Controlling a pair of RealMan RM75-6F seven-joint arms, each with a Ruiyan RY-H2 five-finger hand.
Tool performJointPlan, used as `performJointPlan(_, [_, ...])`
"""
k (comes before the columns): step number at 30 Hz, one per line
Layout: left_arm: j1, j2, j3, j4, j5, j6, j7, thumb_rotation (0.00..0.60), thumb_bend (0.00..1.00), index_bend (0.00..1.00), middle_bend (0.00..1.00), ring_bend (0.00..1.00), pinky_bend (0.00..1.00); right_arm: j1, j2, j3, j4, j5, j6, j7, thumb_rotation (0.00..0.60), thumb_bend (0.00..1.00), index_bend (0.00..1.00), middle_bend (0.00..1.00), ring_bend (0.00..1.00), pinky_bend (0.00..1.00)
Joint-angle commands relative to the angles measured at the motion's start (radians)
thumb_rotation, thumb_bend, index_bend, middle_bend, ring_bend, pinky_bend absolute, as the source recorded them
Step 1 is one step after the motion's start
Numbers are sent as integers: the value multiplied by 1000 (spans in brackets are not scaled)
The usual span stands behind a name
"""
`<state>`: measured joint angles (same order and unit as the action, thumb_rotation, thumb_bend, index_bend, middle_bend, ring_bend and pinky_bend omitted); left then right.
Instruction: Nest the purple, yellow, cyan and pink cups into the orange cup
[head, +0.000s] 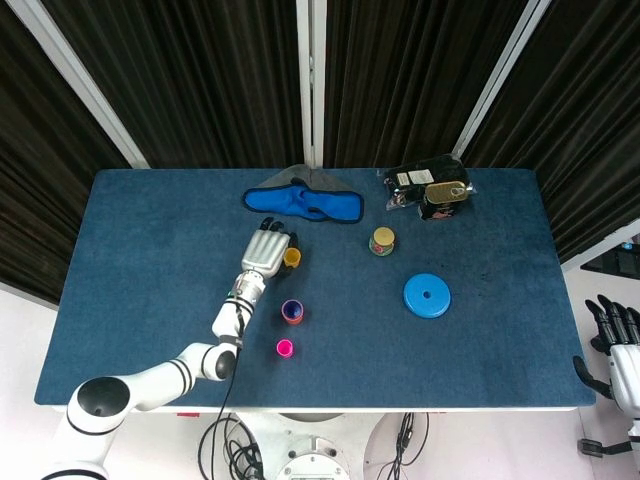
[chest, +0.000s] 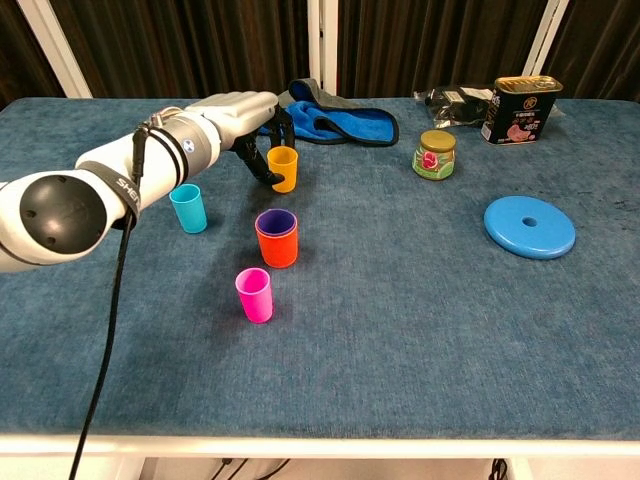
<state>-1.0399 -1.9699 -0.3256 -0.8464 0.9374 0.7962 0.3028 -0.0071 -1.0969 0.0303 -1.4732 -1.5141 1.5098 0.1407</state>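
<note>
The left hand (chest: 235, 110) is reaching across the blue table (chest: 400, 320), palm down, its dark fingers (chest: 262, 165) curling around the yellow cup (chest: 283, 169), touching its side; whether they are gripping it firmly, I cannot tell. The right hand (head: 622, 350) is hanging off the table's edge, fingers released. Nearer than the fingers, the orange cup (chest: 277, 246) is holding the purple cup (chest: 275, 221). The cyan cup (chest: 187, 208) and pink cup (chest: 254, 295) are standing apart, upright.

Your left robot hand (head: 267, 250) touched the side of the yellow cup (head: 292, 257), but a firm grip could not be judged. The cyan cup (chest: 188, 208) was hidden overhead. Your right robot hand (head: 620, 345) was cut off at the edge.
</note>
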Motion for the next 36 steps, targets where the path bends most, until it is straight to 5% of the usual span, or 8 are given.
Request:
performJointPlan(1, [-3, -5, -8, 7, 10, 8, -10, 600, 286, 494, 514, 196, 120, 0, 0, 1, 0, 1, 0, 0, 600, 288, 0, 0, 0, 0])
performJointPlan(8, [34, 77, -21, -168, 31, 84, 8, 600, 285, 505, 526, 207, 121, 3, -1, 2, -1, 3, -6, -5, 600, 287, 0, 0, 0, 0])
performJointPlan(17, [188, 337, 27, -837, -52, 282, 194, 600, 286, 521, 536, 219, 136, 13, -9, 0, -4, -3, -18, -28, 600, 287, 0, 0, 0, 0])
performJointPlan(20, [218, 384, 61, -957, -47, 338, 239, 600, 285, 530, 541, 228, 137, 15, -10, -3, -13, -10, -18, -43, 600, 287, 0, 0, 0, 0])
performJointPlan(27, [277, 385, 150, -1003, 25, 419, 252, 600, 286, 536, 547, 240, 115, 16, -11, -8, -29, -14, -20, -70, 600, 288, 0, 0, 0, 0])
performJointPlan(36, [316, 332, 187, -932, 66, 427, 195, 600, 287, 536, 548, 242, 116, 16, -13, -11, -40, -15, -21, -86, 600, 288, 0, 0, 0, 0])
